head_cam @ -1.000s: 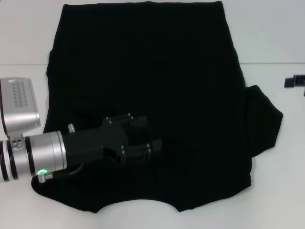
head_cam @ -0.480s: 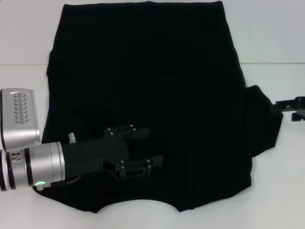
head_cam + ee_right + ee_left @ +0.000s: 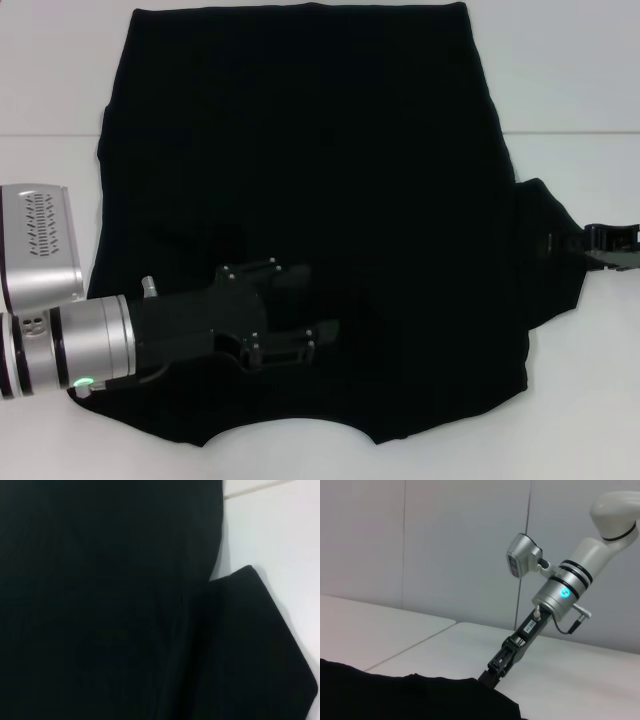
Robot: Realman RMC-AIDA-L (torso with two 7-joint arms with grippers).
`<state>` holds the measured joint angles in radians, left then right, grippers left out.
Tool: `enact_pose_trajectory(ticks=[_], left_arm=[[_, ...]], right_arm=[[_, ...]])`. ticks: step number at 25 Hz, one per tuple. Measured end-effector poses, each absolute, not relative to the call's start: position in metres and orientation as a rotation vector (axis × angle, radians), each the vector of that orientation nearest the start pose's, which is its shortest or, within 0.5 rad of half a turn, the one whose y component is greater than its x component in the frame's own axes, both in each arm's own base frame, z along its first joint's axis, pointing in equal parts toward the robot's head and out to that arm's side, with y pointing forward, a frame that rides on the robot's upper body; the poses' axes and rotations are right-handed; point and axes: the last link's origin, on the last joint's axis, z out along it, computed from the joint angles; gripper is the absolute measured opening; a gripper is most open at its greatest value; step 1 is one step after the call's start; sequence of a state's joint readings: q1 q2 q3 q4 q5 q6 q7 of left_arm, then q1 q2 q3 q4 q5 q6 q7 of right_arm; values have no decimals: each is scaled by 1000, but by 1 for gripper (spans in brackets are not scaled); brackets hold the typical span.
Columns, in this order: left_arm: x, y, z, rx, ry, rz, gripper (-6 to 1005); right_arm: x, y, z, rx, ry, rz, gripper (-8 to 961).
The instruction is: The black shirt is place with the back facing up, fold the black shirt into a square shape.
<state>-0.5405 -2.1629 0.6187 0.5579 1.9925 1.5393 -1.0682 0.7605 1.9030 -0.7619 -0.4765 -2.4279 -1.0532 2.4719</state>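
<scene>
The black shirt (image 3: 310,200) lay flat on the white table (image 3: 590,70), plain side up, no lettering visible. Its left side looked already turned in, giving a straight edge; the right sleeve (image 3: 550,250) was spread out past the body.

The left gripper (image 3: 305,310) hung over the lower left part of the shirt, fingers pointing toward the shirt's middle and parted wide, with nothing seen between them. Whether the tips touched the cloth could not be told, black on black.

The right gripper (image 3: 600,246) was at the outer tip of the right sleeve, reaching in from the table's right edge. In the left wrist view the right gripper (image 3: 492,674) angled down steeply with its tips at the cloth's edge; I could not tell whether its fingers were parted or closed.

Judgement: the step in hand was the right sleeve fold. The next move calls for a firm pinch on the sleeve hem just ahead of the right gripper, then a lift and carry across toward the left gripper, laying the sleeve flat on the body.
</scene>
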Motion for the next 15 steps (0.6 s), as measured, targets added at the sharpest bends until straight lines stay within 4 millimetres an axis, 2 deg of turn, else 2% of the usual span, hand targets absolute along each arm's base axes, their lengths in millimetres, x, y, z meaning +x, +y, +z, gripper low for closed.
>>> enact_pose_trajectory(ticks=[8,15], left_arm=[[-248,318,-41,-2695,-361,-811,764],[-249,318,-41,-2693,-365,-813,764]], right_arm=[[313,416,40,-1993,1671,146,865],[315,414,33,-1991,1667,144,855]])
